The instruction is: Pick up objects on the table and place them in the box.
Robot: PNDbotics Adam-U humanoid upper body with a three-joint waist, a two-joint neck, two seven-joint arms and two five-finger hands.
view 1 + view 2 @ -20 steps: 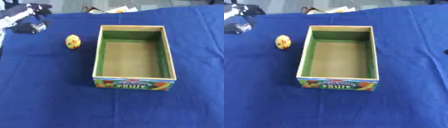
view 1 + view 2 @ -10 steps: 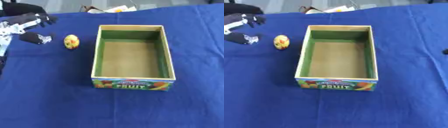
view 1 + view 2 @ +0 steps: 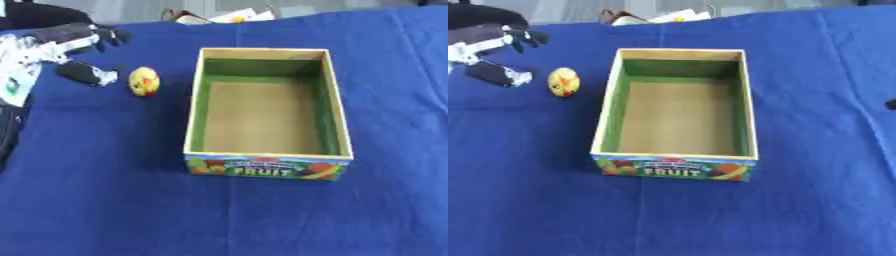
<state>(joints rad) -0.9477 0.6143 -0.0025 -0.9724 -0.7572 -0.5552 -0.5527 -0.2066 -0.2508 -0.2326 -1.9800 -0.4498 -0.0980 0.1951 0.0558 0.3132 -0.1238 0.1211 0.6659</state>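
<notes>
Closest to the camera is the box [image 3: 269,112], printed FRUIT end facing the robot. It's empty as far as I can see, just a bare brown floor and green inner walls.

Further back and to the left, on the blue tablecloth [image 3: 105,200], sits the only thing to pick up: a small yellow fruit [image 3: 143,81] with a reddish patch. It's just beside the box's left wall, level with the far half, not touching it. It's round, with no clear long axis, and I can't tell which end is the stem.

Just left of the fruit is the left hand [image 3: 77,51], fingers spread with the thumb lower, holding nothing. The fruit lies to the hand's right, near the fingertips but apart from them. So the left hand is clearly the nearer one. The right hand barely shows, maybe a dark bit at the right edge; can't tell its state.
</notes>
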